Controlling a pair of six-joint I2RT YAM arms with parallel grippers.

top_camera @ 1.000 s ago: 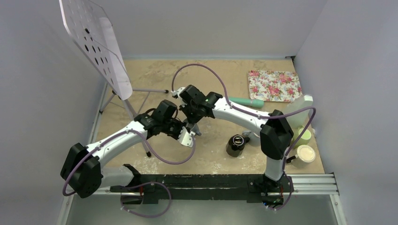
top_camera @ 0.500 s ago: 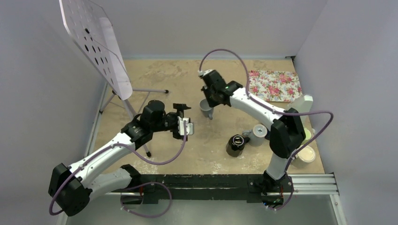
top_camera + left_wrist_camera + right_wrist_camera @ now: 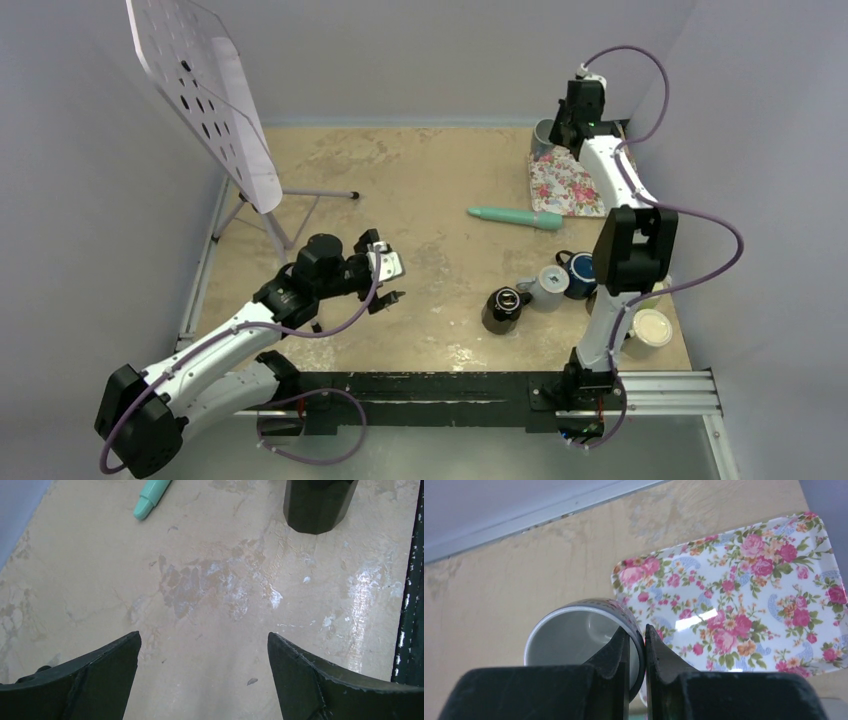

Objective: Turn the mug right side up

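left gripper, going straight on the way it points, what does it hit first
Probably the bare table, since the left gripper tilts down; the black cup sits farther ahead, but depth is unclear.

I see a grey, white-lined mug [image 3: 574, 635] in my right gripper [image 3: 636, 632]; beside it, a pink-rose floral tray [image 3: 749, 590] on mottled beige counter [image 3: 494, 595].
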